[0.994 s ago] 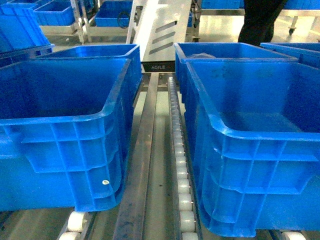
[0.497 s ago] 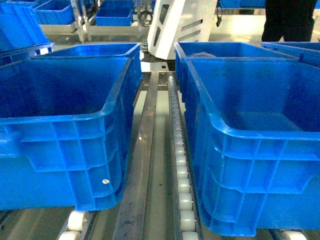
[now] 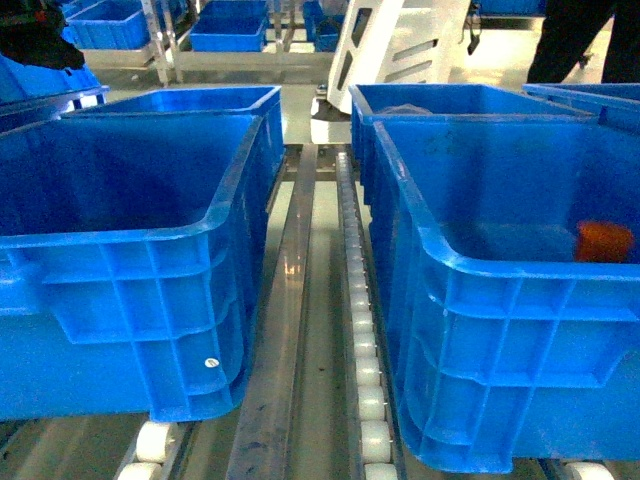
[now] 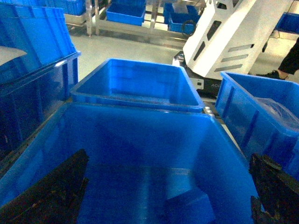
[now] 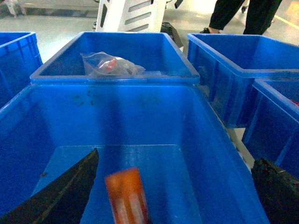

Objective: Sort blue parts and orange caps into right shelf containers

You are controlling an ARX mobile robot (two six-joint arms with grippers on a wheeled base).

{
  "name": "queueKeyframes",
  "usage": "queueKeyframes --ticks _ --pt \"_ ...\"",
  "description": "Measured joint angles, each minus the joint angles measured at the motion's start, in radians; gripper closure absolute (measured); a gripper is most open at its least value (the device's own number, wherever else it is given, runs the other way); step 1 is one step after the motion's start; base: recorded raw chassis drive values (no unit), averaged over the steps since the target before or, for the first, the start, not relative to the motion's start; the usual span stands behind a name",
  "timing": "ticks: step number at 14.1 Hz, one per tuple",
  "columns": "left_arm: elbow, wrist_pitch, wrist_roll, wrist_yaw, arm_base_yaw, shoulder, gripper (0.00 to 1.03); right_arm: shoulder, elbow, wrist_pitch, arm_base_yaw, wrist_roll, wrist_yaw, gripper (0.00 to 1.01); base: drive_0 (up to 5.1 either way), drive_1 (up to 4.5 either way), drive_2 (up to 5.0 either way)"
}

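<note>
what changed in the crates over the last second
An orange cap has appeared inside the near right crate, blurred as if dropping from the open right gripper. The white machine behind shifted right. A dark shape entered top left. The crates stayed put.

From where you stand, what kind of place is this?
Probably a factory or warehouse sorting area. Big blue crates sit on a roller track, with racks holding more blue bins behind on a bare floor. An orange cap shows inside the near right crate.
</note>
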Motion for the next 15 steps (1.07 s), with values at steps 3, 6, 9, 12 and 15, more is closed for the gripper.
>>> queueKeyframes --ticks 3,6,9,12,15 --pt "-0.090 0.143 0.052 0.003 0.000 -0.031 0.22 -0.061 -0.180 0.297 -0.012 0.003 -0.131 0.33 0.0 0.00 0.0" --pt "-0.358 0.235 0.092 0.004 0.000 -0.200 0.63 -0.220 -0.396 0.354 -0.013 0.004 -0.131 0.75 0.0 0.00 0.0" --pt "-0.533 0.250 0.090 0.004 0.000 -0.342 1.01 -0.363 -0.539 0.346 -0.013 0.004 -0.131 0.98 0.0 0.00 0.0" --pt "-0.650 0.227 0.092 0.004 -0.001 -0.484 1.01 -0.510 -0.638 0.293 -0.013 0.004 -0.131 0.98 0.0 0.00 0.0" --pt "-0.732 0.157 0.092 0.004 -0.001 -0.632 1.01 -0.599 -0.726 0.293 -0.013 0.005 -0.131 0.98 0.0 0.00 0.0"
